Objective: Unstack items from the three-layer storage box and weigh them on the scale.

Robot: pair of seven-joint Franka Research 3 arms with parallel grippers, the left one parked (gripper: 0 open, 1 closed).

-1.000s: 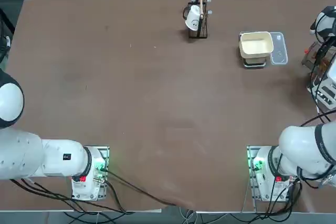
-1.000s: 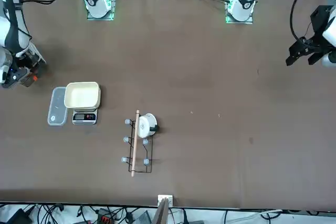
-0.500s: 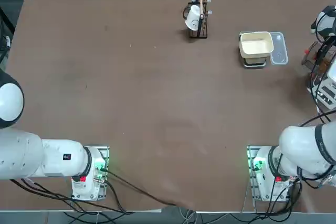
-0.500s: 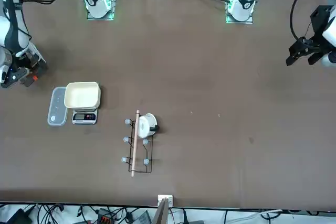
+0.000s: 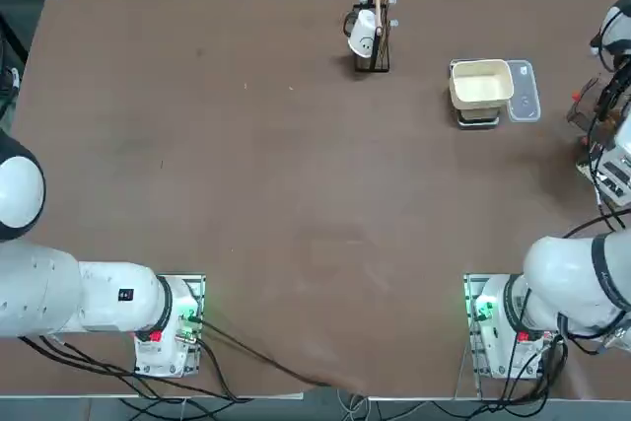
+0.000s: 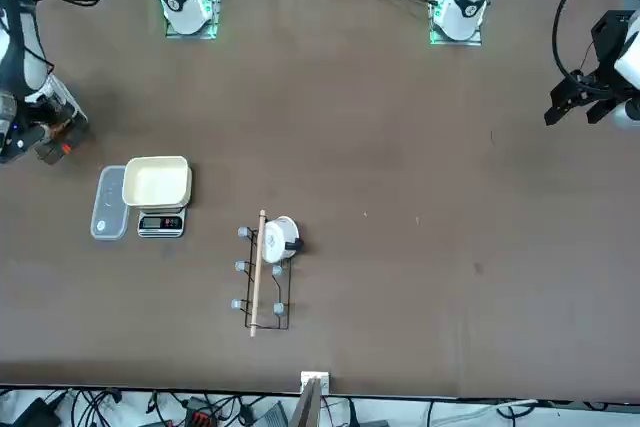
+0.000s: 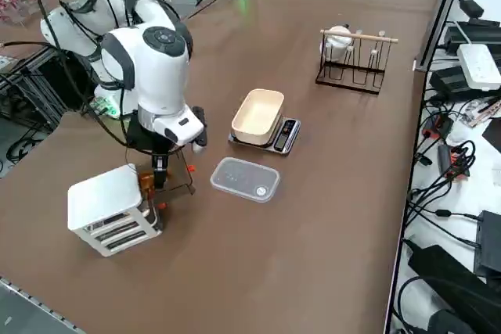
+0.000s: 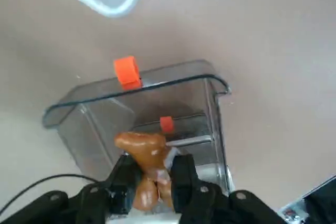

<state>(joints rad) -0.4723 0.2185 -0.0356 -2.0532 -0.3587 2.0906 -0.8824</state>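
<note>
Scale point(image 7: 266, 127) tray sits bare near the desk's point(image 7: 329, 217) far right edge, nothing weighed yet, while the right gripper's point(image 8: 152, 182) fingers clamp one brown item point(image 8: 143, 153) over the box's point(image 7: 109, 209) pulled-out clear drawer point(image 8: 142, 108), others presumably remaining.

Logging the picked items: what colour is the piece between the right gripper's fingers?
Glossy brown, like caramel; the piece in the right gripper shows best in the right wrist view.

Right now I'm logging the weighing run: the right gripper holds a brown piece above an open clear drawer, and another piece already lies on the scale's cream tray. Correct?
Not quite. The cream tray is bare, as the right side view shows. The rest stands: in the right wrist view the right gripper is shut on a brown piece above the open clear drawer.
</note>
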